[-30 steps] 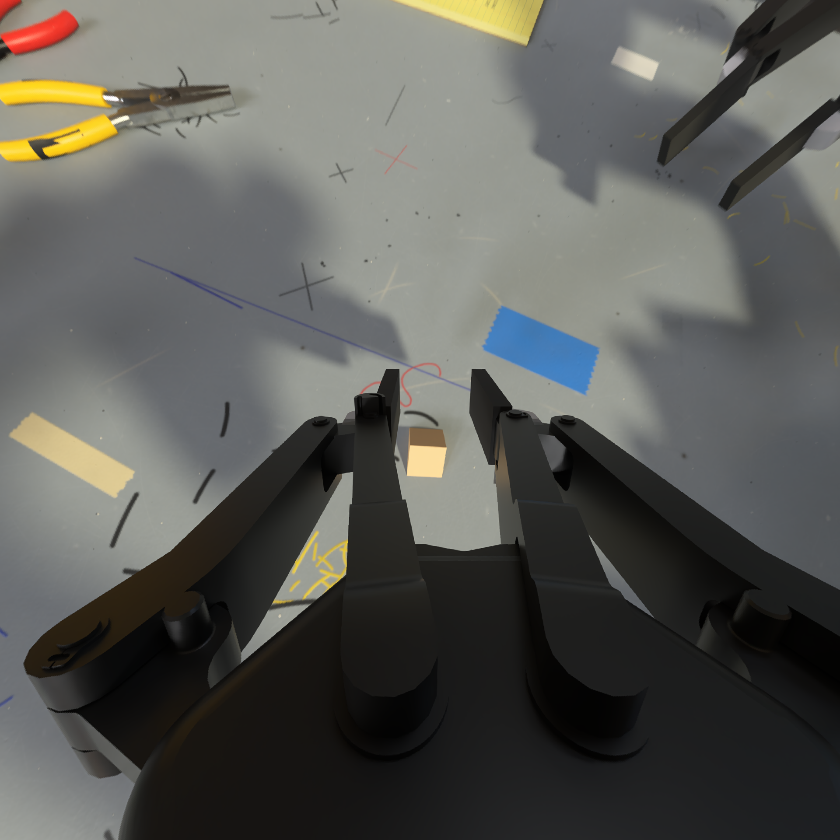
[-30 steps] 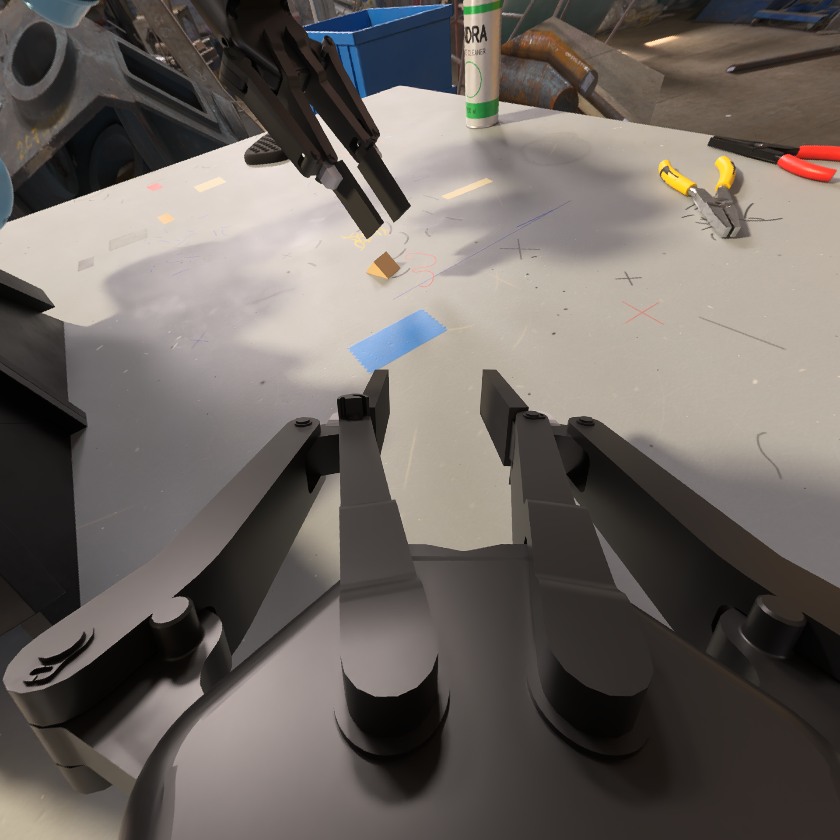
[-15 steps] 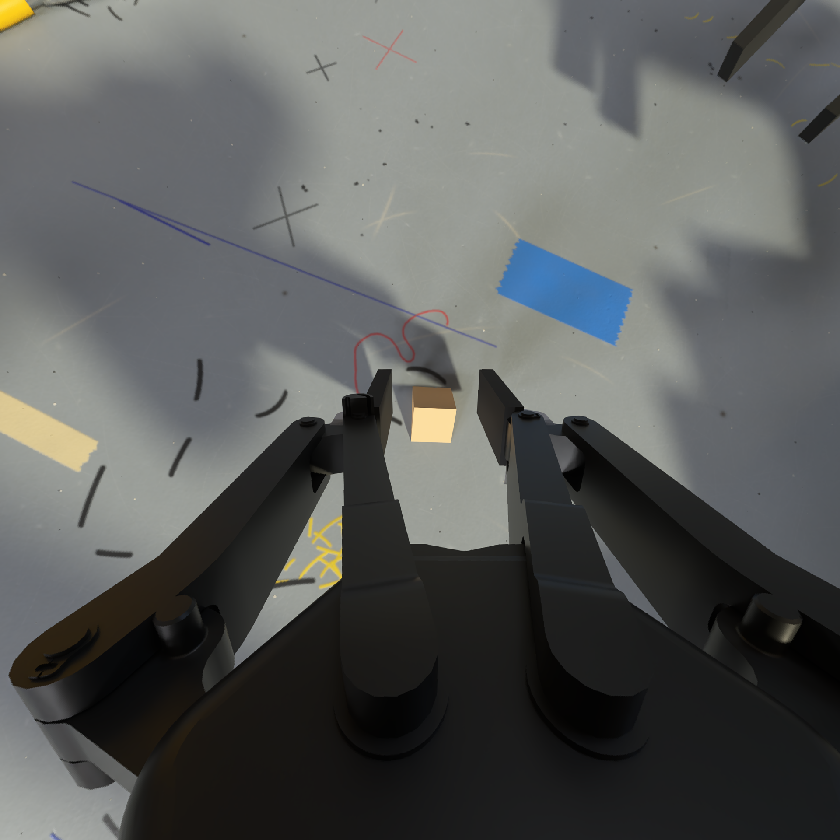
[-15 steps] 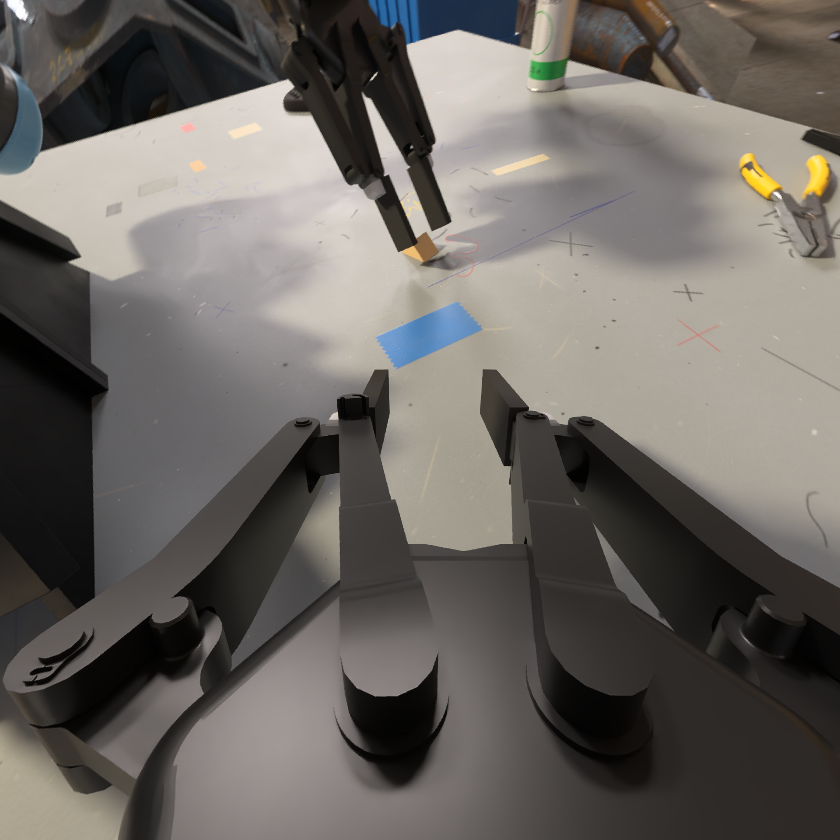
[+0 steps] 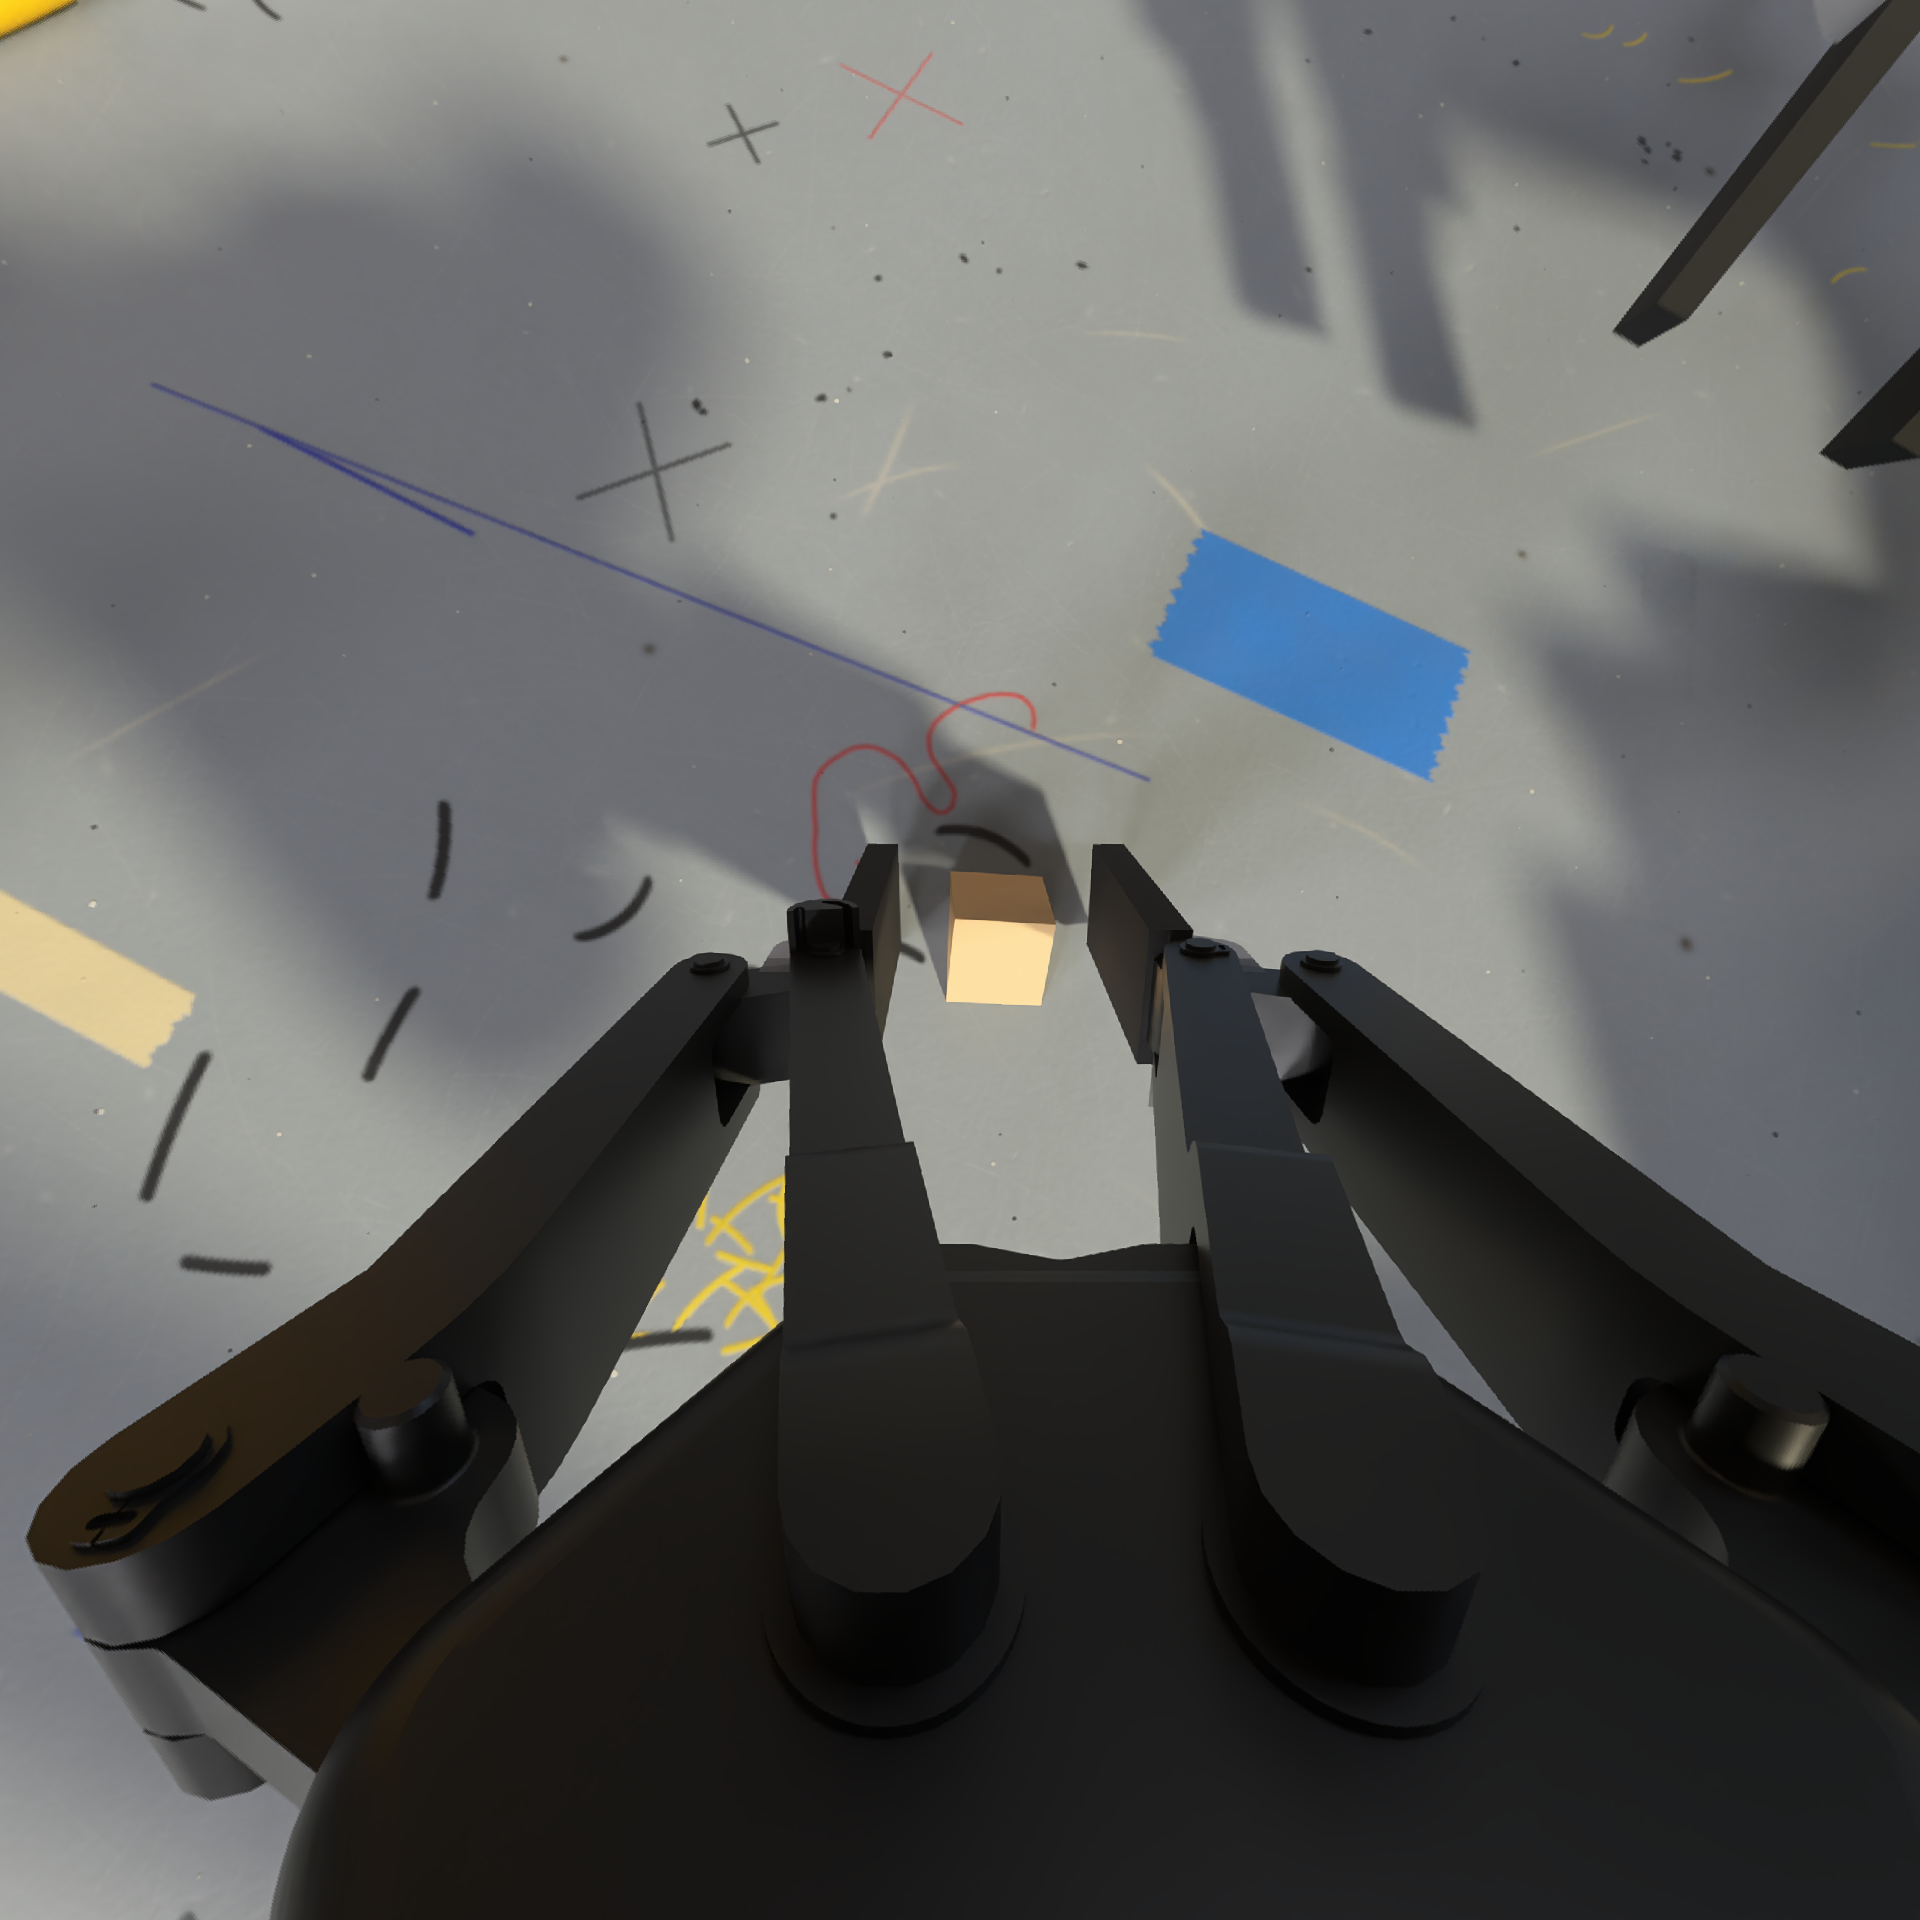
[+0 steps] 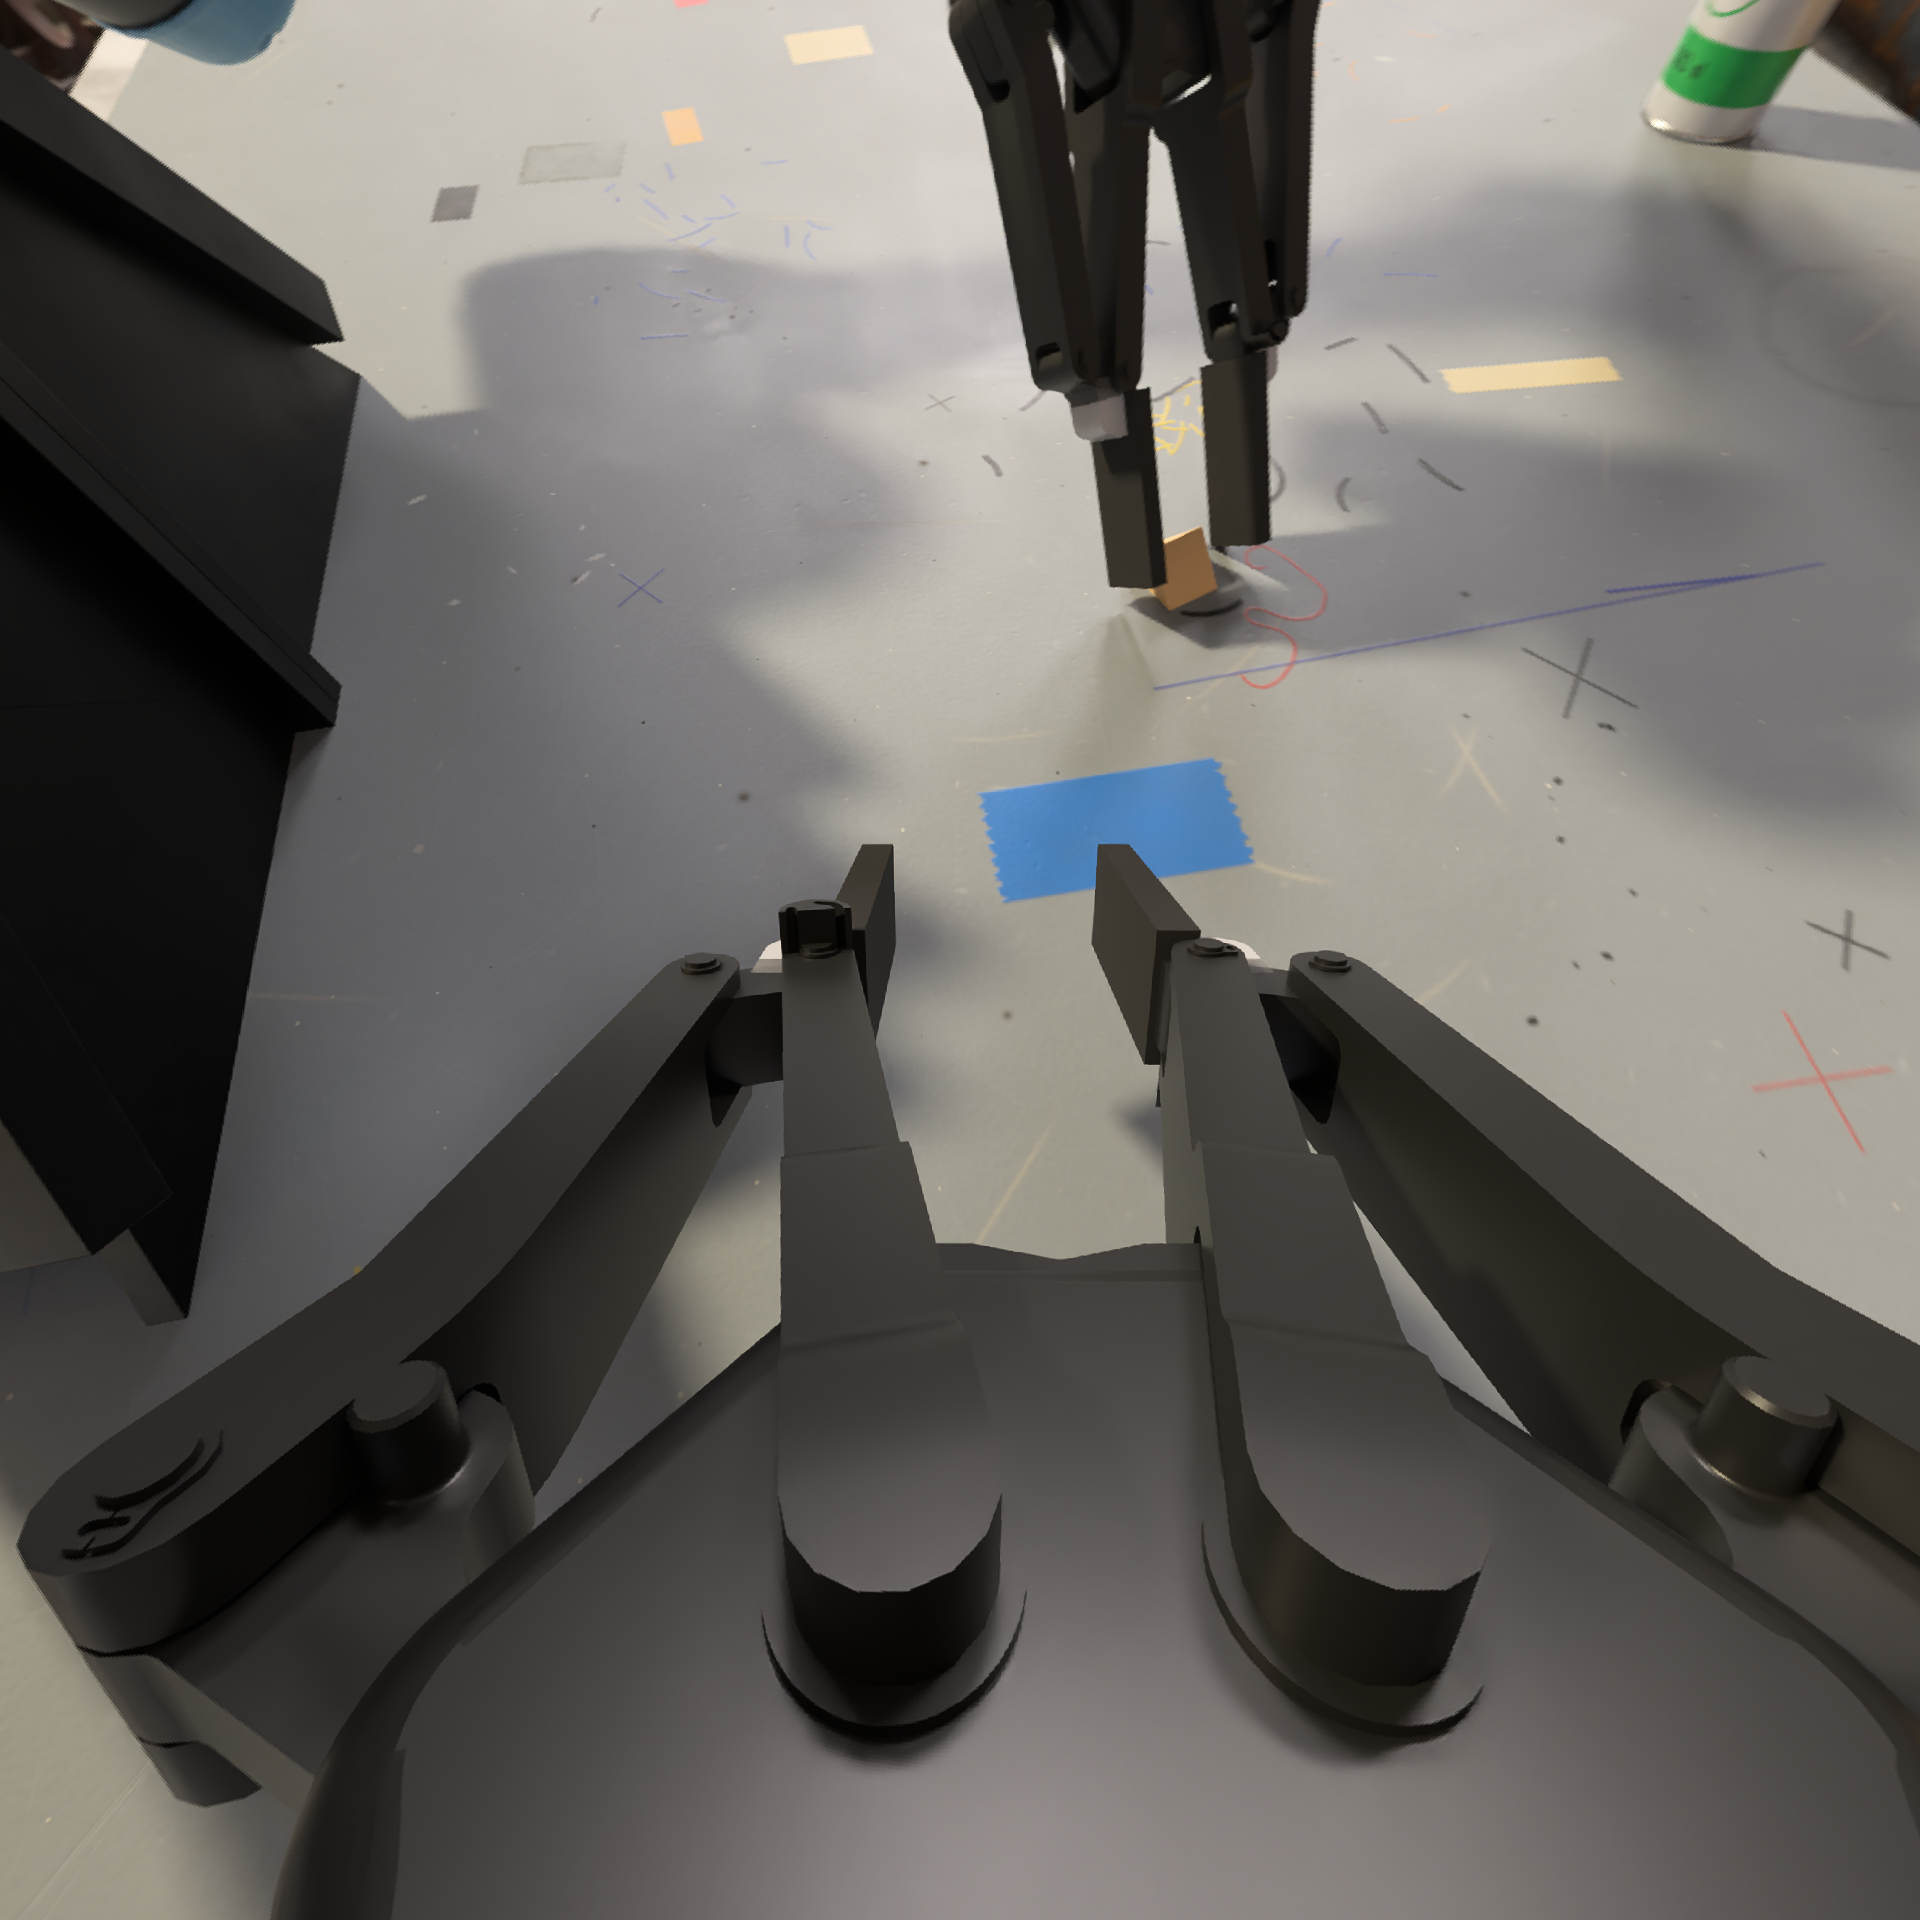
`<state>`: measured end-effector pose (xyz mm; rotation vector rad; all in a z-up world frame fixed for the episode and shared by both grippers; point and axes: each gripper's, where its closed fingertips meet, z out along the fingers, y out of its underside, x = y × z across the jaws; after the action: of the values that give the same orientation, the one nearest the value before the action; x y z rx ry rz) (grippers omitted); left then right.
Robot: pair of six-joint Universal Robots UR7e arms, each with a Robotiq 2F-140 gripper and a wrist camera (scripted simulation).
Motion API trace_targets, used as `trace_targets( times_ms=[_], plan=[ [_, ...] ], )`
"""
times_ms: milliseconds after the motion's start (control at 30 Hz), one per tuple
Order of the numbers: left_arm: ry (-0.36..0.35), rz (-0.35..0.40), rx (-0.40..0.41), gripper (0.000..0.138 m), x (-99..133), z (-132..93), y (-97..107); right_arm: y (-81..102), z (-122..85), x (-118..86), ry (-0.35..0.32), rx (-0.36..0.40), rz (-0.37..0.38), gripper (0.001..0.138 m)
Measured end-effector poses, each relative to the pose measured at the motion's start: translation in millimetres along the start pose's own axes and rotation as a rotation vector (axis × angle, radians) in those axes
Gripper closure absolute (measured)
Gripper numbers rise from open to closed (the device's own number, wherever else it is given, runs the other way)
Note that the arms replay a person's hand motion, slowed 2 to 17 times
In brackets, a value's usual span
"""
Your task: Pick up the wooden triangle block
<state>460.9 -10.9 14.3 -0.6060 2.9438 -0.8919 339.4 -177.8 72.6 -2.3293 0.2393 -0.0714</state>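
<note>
The wooden triangle block (image 5: 1000, 940) is small and light tan and rests on the grey table. It sits between the two fingers of my left gripper (image 5: 992, 883), which is open, with a gap on each side of the block. In the right wrist view the block (image 6: 1187, 569) shows between the left gripper's fingertips (image 6: 1135, 540), which reach down to the table. My right gripper (image 6: 992, 883) is open and empty, low over the table near a blue tape patch (image 6: 1117, 826), well short of the block.
The blue tape patch (image 5: 1314, 652) lies to the right beyond the block. A tan tape strip (image 5: 88, 977) lies at the left. The right gripper's fingers (image 5: 1756, 197) show at the top right. A black structure (image 6: 135, 665) stands at the left, a green-and-white can (image 6: 1720, 73) far right.
My left gripper has come down and forward, so the block now sits between its fingertips at table level. The right wrist camera has tilted down and moved nearer the blue tape.
</note>
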Motion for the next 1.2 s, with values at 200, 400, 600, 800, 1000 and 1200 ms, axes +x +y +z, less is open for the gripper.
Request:
trace_targets(
  times_ms=[200, 400, 600, 800, 1000, 1200],
  plan=[
    [-0.037, 0.034, 0.013, 0.092, -1, 1, 1, -7.3, 21, -1, -0.066, -0.034, -0.031, 0.087],
    [-0.045, 0.064, 0.018, 0.111, 2, 0, 3, -10.0, 34, 6, -0.048, -0.061, -0.046, 0.086],
    [-0.045, 0.068, 0.030, 0.113, 2, -1, 3, -12.5, 34, 23, 0.012, -0.046, -0.005, 0.086],
    [-0.037, 0.072, 0.035, 0.113, 3, -1, 3, -8.0, 32, 41, 0.073, -0.068, 0.024, 0.087],
    [-0.022, 0.063, 0.046, 0.113, 6, -1, 3, 1.8, 37, 50, 0.080, -0.139, 0.035, 0.095],
    [-0.001, 0.042, 0.071, 0.113, 7, -4, 4, 13.7, 47, 55, 0.083, -0.231, 0.042, 0.106]
  ],
)
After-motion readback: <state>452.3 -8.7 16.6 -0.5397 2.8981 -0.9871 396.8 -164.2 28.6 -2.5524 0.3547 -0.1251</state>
